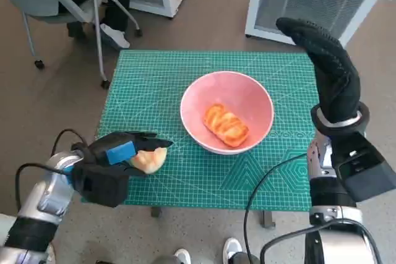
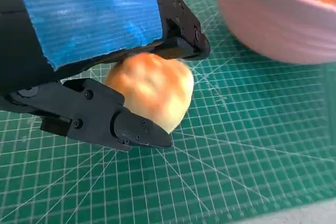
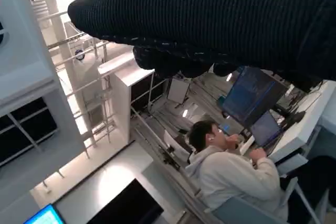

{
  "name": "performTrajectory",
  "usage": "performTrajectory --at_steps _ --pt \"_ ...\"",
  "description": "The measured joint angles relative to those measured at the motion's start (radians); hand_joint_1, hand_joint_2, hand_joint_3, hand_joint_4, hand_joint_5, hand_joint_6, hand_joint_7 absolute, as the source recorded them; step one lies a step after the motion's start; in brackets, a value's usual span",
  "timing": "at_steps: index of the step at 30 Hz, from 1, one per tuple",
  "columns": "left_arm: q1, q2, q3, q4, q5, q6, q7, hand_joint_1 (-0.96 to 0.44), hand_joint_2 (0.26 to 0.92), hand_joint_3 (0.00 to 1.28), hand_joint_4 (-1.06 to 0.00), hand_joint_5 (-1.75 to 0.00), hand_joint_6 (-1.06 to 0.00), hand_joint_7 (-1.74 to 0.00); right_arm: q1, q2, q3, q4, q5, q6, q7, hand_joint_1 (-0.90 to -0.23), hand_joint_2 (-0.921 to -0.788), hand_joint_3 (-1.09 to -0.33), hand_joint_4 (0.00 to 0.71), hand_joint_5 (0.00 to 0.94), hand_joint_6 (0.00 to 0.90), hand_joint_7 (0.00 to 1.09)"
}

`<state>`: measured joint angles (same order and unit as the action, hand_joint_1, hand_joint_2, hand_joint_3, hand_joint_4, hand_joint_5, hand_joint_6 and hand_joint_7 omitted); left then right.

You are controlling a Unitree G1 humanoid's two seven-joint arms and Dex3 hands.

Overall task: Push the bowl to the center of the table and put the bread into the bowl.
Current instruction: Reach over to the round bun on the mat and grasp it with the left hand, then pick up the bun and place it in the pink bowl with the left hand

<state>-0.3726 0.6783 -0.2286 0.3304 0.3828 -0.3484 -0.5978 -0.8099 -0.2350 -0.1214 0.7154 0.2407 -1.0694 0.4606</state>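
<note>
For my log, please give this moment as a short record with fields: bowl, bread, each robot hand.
bowl: pink, near the middle of the green mat
bread in bowl: one piece
bread outside: one piece, on the mat
left robot hand: grips the outside bread
right robot hand: raised, holds nothing

Small worktop covered by a green gridded cutting mat. Pink round bowl sits near the mat's centre. A pale golden bread roll is between the left robot hand's fingers at the mat's left front.
</note>
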Motion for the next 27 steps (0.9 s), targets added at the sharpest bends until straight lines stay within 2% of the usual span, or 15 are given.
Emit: performTrajectory --at_steps 4,5,6,7,10,13,17,27 --pt "-0.013 -0.003 -0.013 0.016 0.021 0.000 0.028 -0.13 0.921 0.08 -0.74 -0.13 -0.73 -0.13 0.000 0.000 0.000 0.000 0.000 0.000 0.000 -0.561 -0.921 -0.756 0.271 0.003 0.276 0.15" --pt "-0.014 -0.004 -0.014 0.016 0.027 0.000 0.033 -0.10 0.921 0.10 -0.71 -0.37 -0.69 -0.34 0.000 0.000 0.000 0.000 0.000 0.000 0.000 -0.561 -0.921 -0.756 0.271 0.003 0.276 0.15" --pt "-0.014 -0.004 -0.016 0.016 0.032 0.000 0.039 -0.07 0.921 0.15 -0.63 -0.74 -0.61 -0.69 0.000 0.000 0.000 0.000 0.000 0.000 0.000 -0.561 -0.921 -0.756 0.271 0.003 0.276 0.15" --pt "-0.014 -0.004 -0.016 0.016 0.035 0.000 0.044 -0.04 0.921 0.17 -0.59 -0.98 -0.56 -0.89 0.000 0.000 0.000 0.000 0.000 0.000 0.000 -0.561 -0.921 -0.756 0.271 0.003 0.276 0.15" --pt "-0.014 -0.003 -0.015 0.013 0.037 0.001 0.055 -0.01 0.921 0.18 -0.55 -1.26 -0.53 -1.10 0.000 -0.001 0.000 0.000 0.000 0.000 0.000 -0.563 -0.921 -0.756 0.271 0.002 0.276 0.15" --pt "-0.013 0.000 -0.010 0.006 0.034 0.002 0.054 0.00 0.921 0.17 -0.56 -1.34 -0.54 -1.15 0.000 -0.001 -0.001 0.000 0.000 0.001 0.000 -0.564 -0.921 -0.755 0.271 0.002 0.275 0.15" --pt "-0.005 0.012 0.011 -0.017 0.004 0.005 0.036 0.00 0.921 0.16 -0.56 -1.37 -0.56 -1.16 0.000 -0.001 -0.001 0.000 0.000 0.002 0.000 -0.563 -0.921 -0.755 0.271 0.002 0.275 0.15" --pt "-0.018 0.037 0.141 -0.196 -0.129 0.055 0.006 0.00 0.920 0.15 -0.55 -1.36 -0.58 -1.16 0.000 -0.002 -0.001 0.000 -0.002 0.002 0.000 -0.552 -0.921 -0.758 0.271 0.001 0.273 0.15"
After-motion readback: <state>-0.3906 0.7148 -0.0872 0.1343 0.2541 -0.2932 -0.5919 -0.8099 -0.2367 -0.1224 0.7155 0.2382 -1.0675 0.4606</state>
